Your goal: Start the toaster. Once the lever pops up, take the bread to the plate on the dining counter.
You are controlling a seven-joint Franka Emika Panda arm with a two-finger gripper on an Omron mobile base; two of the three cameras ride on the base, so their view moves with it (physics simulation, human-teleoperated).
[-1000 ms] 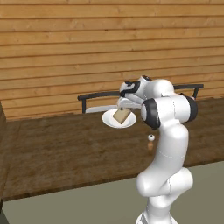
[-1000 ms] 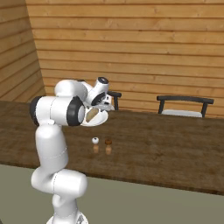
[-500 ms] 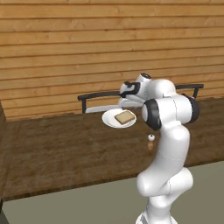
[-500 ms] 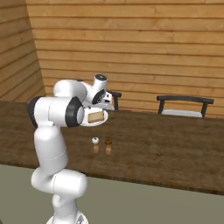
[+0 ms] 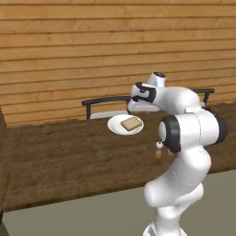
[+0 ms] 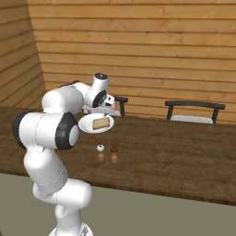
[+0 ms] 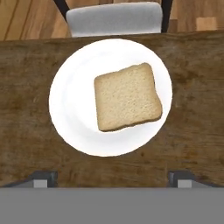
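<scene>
Against the plank wall, the dining counter point(image 7: 26, 131) carries the plate point(image 7: 70, 109) with the bread point(image 7: 127, 97) lying flat on it, off-centre, while the gripper point(image 7: 112, 177) hovers above, jaws spread and empty, apparently because the slice is delivered.

The bread point(image 7: 127, 97) lies flat on the plate point(image 7: 70, 105), and the plate sits on the dining counter point(image 5: 60, 156) close to its far edge. Beyond that edge, right behind the plate, stands a chair point(image 7: 114, 17); a second chair point(image 6: 193, 111) stands farther along the same edge to my right. Two small shakers point(image 6: 107, 152) stand side by side on the counter, nearer its front edge than the plate. My claw point(image 7: 113, 178) hangs above the plate, fingers apart, touching nothing
</scene>
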